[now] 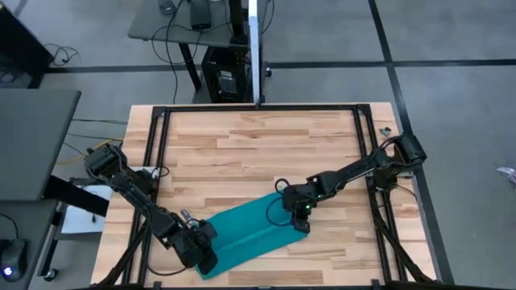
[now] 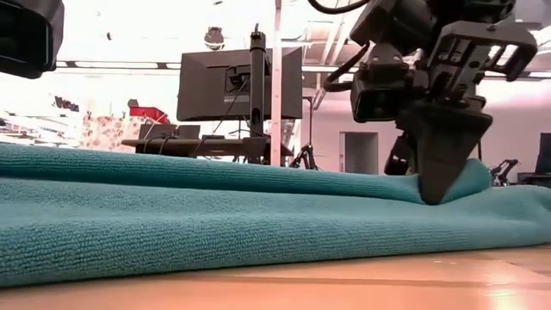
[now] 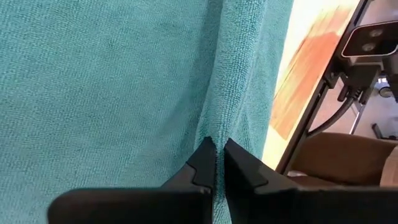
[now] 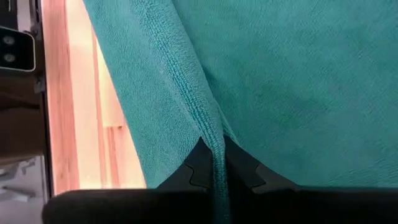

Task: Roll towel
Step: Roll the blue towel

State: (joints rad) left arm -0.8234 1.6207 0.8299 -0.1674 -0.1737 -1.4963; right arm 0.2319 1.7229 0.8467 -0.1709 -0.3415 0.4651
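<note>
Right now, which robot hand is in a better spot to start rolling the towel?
Probably neither: left hand and right hand each pinch the folded edge at opposite ends of the towel, so they would likely roll together.

Two black jointed arms (image 1: 133, 189) with looping cables, pointed jaws.

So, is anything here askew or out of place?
The towel lies diagonally on the table, not square to its edges. Otherwise nothing stands out: the left gripper and right gripper each pinch its folded edge.
</note>
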